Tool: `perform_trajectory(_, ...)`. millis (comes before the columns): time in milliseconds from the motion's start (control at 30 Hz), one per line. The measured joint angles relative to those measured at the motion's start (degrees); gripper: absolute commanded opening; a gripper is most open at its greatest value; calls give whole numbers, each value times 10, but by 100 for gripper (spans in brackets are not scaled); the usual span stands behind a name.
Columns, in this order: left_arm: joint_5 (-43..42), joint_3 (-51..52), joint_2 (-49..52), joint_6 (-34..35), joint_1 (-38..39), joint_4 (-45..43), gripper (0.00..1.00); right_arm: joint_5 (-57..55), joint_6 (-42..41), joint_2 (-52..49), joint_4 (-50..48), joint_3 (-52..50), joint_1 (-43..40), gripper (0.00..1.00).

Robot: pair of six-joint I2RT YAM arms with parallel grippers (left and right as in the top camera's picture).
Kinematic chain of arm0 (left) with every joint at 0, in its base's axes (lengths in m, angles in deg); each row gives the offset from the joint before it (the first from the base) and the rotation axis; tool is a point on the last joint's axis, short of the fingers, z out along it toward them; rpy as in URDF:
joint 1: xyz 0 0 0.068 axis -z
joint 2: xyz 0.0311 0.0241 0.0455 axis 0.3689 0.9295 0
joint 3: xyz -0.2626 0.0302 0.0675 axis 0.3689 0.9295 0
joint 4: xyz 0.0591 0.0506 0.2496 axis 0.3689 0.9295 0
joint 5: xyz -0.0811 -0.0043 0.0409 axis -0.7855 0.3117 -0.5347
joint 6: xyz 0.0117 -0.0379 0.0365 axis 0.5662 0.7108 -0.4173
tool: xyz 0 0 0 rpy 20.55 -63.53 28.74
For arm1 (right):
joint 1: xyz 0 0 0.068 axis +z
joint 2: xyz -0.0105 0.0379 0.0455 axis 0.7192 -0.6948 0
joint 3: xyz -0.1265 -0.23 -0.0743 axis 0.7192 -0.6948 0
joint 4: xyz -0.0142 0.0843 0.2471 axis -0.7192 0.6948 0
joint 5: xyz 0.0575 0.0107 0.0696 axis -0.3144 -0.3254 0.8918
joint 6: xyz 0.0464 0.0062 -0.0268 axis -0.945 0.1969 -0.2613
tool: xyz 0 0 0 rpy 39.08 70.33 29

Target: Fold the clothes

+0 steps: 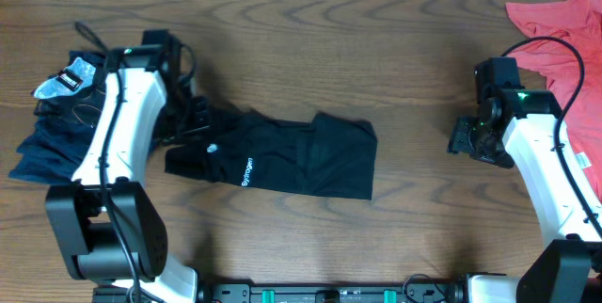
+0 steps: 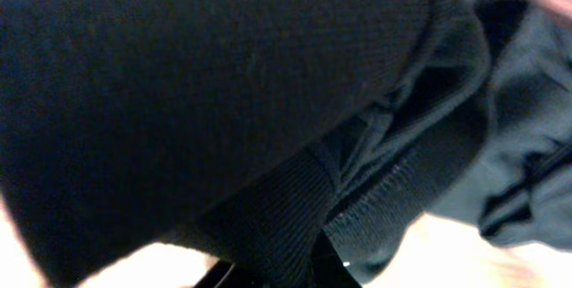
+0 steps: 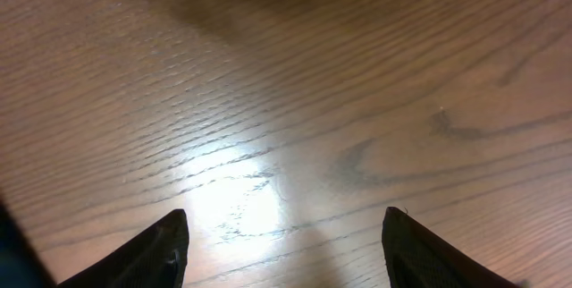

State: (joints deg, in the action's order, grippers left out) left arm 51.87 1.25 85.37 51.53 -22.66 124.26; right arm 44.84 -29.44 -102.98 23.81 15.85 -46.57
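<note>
My bench (image 1: 414,237) is dark brown wood with a strong grain. Near its middle lies the black T-shirt (image 1: 292,157), partly folded, its white lettering facing up. At my left edge a navy-blue garment (image 1: 33,157) sits in a heap, and a coral-red garment (image 1: 564,30) lies at the far right corner.

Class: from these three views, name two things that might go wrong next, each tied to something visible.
1. The left gripper sits at the bunched left end of the black T-shirt; pulling from there alone may drag it or undo the fold, since the right gripper hangs open over bare table, apart from the cloth.
2. The stacked garments lie beside the left arm; a swing might knock them.
</note>
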Motion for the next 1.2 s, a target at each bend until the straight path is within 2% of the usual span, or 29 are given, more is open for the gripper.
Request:
perform_trajectory(167,5,-43,0,14,93,7,6,0,7,0,0,0,-1,68)
perform_trajectory(300,6,-46,0,45,196,-17,6,0,8,0,0,0,-1,69)
perform_trajectory(600,-1,-47,0,129,388,-178,10,1,17,0,0,0,-1,70)
perform_trajectory(933,-1,-47,43,151,459,-218,10,11,27,0,0,0,-1,70)
perform_trajectory(967,0,-47,49,151,461,-223,14,11,27,0,0,0,-1,70)
perform_trajectory(1033,0,-47,61,151,469,-231,37,12,28,0,0,0,-1,70)
perform_trajectory(1100,-1,-47,63,150,478,-236,53,13,28,0,0,0,-1,71)
perform_trajectory(1133,-3,-47,63,150,482,-237,57,13,28,0,0,0,-1,72)
perform_trajectory(1200,-16,-47,62,146,489,-236,58,13,28,0,0,0,-1,74)
